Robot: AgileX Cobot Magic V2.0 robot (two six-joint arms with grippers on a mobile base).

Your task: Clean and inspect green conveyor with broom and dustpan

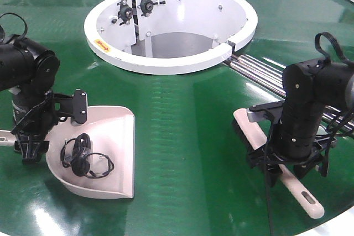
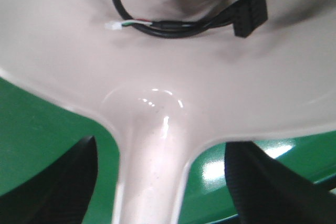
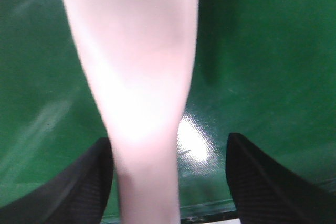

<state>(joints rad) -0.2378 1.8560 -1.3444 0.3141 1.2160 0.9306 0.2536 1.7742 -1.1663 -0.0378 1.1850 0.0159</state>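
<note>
1. Broom [image 1: 298,189] handle end sits nearest, flat on the green conveyor [image 1: 182,147] at right, bristles toward the white hub ring [image 1: 166,62].
2. Right jaws open, straddling the broom handle. One finger [image 3: 73,187] is at its edge; belt shows between the handle and the other finger.
3. Dustpan [image 1: 113,131] lies flat at left with a black cable bundle [image 1: 83,158] inside. Left jaws open around its narrow handle [image 2: 152,171], green gap both sides.
4. Both look like light, stiff, glossy plastic, so probably slippery. Clamp squarely mid-handle and keep the pan level or the cable may slide out.
</note>
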